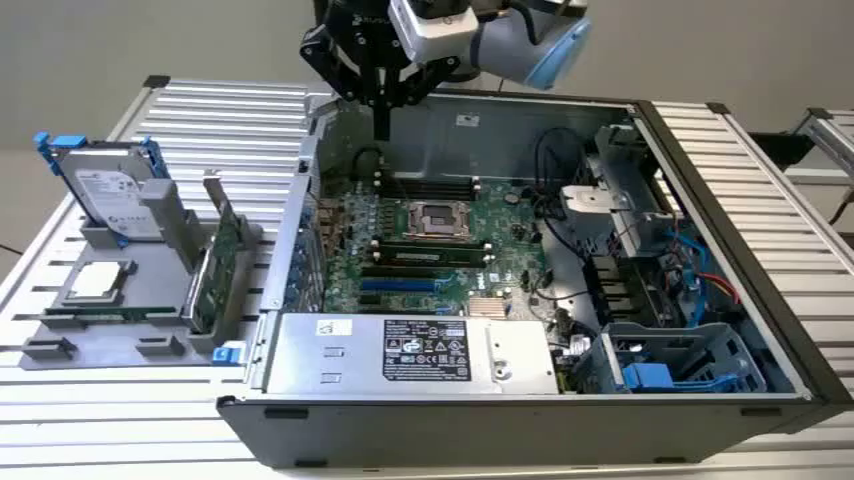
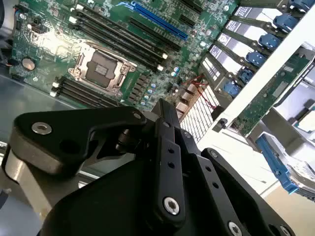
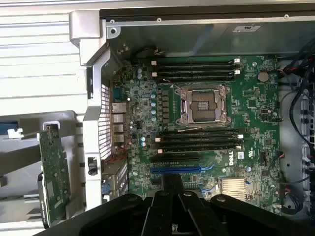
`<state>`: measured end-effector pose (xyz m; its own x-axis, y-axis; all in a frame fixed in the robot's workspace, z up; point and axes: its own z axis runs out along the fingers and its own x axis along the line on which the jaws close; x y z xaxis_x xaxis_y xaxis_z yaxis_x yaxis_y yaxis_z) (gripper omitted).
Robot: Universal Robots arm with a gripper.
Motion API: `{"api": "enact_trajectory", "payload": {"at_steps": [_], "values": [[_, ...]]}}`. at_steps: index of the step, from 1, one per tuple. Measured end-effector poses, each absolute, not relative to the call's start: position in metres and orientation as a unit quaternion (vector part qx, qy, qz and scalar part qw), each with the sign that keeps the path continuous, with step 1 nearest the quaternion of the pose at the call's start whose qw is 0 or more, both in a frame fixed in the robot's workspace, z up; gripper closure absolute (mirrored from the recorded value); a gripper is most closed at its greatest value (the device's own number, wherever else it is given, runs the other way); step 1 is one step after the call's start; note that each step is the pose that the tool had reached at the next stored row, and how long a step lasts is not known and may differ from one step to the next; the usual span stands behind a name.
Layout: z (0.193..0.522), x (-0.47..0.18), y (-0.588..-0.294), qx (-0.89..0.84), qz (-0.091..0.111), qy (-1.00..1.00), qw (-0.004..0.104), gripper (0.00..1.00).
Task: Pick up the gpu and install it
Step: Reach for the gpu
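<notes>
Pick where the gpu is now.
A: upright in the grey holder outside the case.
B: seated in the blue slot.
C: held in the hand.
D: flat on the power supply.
A: the gpu stands on edge in the grey holder beside the case, while the hand hangs empty above the motherboard.

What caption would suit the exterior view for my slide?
Black claw hangs over the open grey computer case; the flat green circuit card with silver bracket stands outside it, untouched.

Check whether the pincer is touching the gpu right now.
Apart. In the exterior view the pincer hangs over the open case, while the gpu stands in a gray holder outside it, toward the exterior view's left.
</notes>
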<state>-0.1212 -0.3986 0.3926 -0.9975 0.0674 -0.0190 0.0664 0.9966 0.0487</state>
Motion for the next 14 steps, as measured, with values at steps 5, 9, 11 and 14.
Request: {"api": "enact_trajectory", "payload": {"at_steps": [5,9,11,14], "values": [[0.3926,-0.1212,-0.3986,0.033,0.024,0.999,0.01,1.0],[0.3926,-0.1212,-0.3986,0.033,0.024,0.999,0.01,1.0],[0.3926,-0.1215,-0.3985,0.033,0.024,0.999,0.01,1.0],[0.3927,-0.1235,-0.3988,0.033,0.024,0.999,0.01,1.0]]}}
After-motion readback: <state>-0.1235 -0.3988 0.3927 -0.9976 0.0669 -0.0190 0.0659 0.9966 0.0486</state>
